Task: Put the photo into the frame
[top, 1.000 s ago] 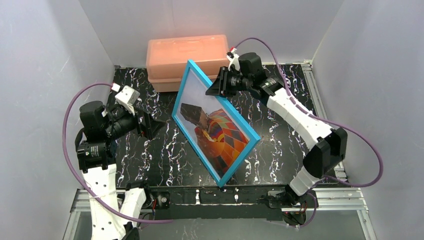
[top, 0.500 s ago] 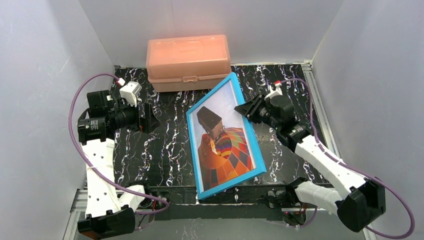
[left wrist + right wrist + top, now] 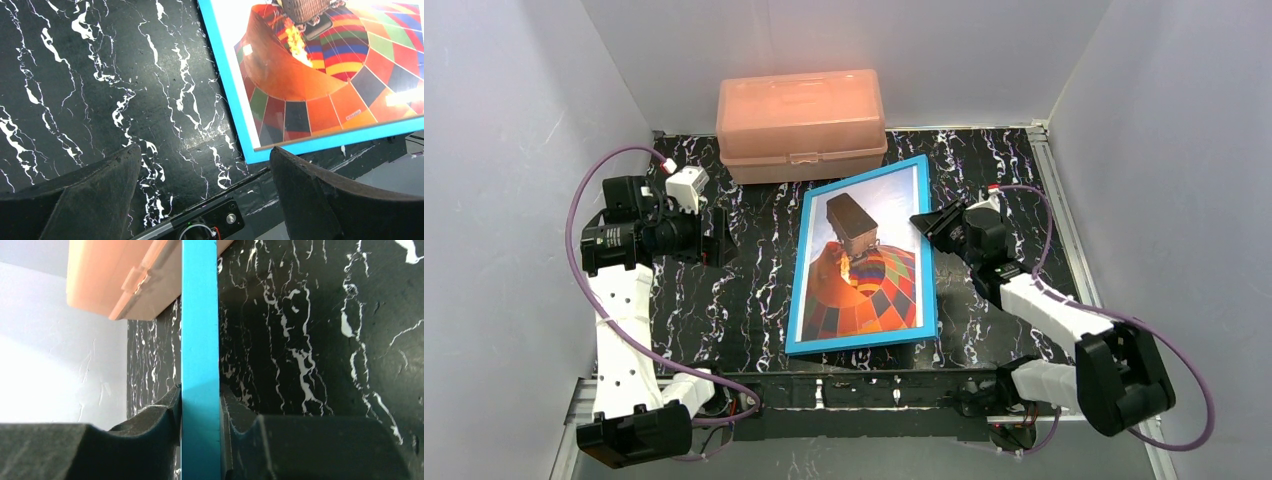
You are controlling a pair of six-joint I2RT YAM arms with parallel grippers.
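Note:
The frame (image 3: 799, 272), with a bright blue rim, is face up and tilted, its right side held up, over the middle of the black marble table (image 3: 724, 300). The photo (image 3: 864, 290), an orange chequered hot-air balloon, shows behind its glass. My right gripper (image 3: 931, 222) is shut on the frame's right rim near the far corner. In the right wrist view the blue rim (image 3: 200, 330) runs edge-on between the two fingers of the right gripper (image 3: 200, 395). My left gripper (image 3: 724, 240) hangs open left of the frame, holding nothing. The left wrist view shows the left gripper (image 3: 205, 150), the frame's near left corner (image 3: 227, 90) and the photo (image 3: 320, 75).
A peach plastic box (image 3: 800, 112) stands shut at the back of the table, just behind the frame's far edge, and shows in the right wrist view as well (image 3: 120, 275). White walls close in three sides. The frame's near edge lies by the table's front edge.
The frame has swung down from a steep tilt to a lower tilt, face up, its right side still raised. My right arm came down and towards the front with it. The left arm pulled back slightly, still open.

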